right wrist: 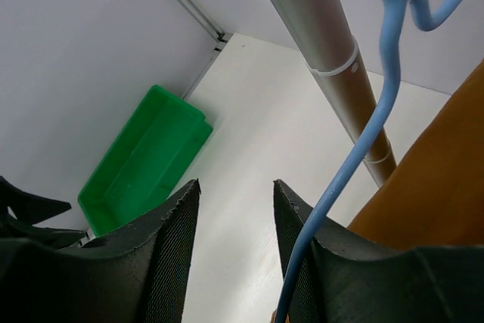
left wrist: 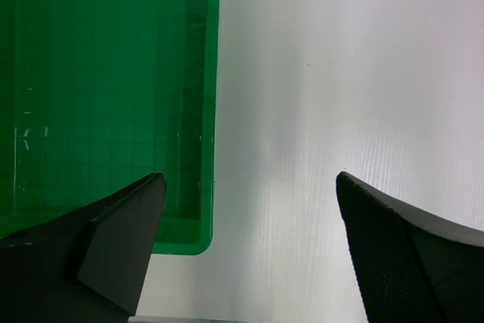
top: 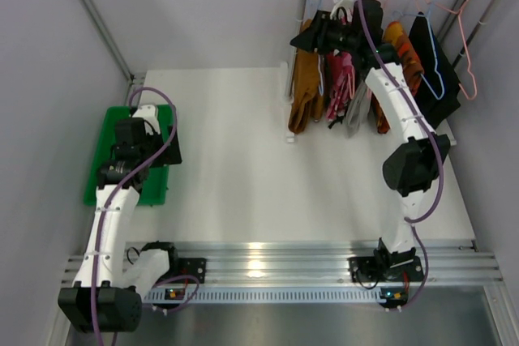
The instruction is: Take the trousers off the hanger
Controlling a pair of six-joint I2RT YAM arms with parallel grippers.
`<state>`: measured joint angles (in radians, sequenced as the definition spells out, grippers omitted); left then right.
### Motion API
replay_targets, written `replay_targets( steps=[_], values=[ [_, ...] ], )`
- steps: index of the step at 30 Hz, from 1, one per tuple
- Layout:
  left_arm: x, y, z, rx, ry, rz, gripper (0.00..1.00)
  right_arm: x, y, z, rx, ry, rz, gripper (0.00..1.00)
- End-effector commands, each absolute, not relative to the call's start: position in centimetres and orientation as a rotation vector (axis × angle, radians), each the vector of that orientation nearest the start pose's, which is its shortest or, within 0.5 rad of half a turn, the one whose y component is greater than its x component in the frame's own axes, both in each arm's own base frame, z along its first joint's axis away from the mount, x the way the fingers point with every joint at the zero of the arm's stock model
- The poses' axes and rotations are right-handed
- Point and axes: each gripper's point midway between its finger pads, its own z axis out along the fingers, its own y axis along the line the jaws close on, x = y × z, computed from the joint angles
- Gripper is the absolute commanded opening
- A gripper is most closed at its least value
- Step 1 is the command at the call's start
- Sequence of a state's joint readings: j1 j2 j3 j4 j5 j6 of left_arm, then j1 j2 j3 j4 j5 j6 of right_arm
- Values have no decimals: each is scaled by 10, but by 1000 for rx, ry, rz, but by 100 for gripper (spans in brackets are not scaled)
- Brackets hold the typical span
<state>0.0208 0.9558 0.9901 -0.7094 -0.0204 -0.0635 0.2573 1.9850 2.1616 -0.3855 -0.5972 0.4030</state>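
Trousers of soft, folded rust-brown cloth hang at the upper right of the overhead frame. My right end effector is apart and empty beside a thin blue wire hanger. I should pinch cloth, not wire. My left end effector is apart too.
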Motion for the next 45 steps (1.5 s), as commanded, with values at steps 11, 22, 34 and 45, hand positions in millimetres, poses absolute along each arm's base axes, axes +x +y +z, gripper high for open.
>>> replay_targets(
  steps=[11,22,34,45],
  values=[
    [288,6,214,-133,2197,-19,99,492,275,410,-384,1698,1293,18],
    [287,5,214,-129,2199,-28,99,474,272,460,-427,1524,1453,0],
    [290,4,225,-126,2163,-34,99,436,229,544,-408,1313,1415,0],
    [291,-10,249,-80,2061,-122,99,383,220,568,-448,1268,1452,0]
  ],
)
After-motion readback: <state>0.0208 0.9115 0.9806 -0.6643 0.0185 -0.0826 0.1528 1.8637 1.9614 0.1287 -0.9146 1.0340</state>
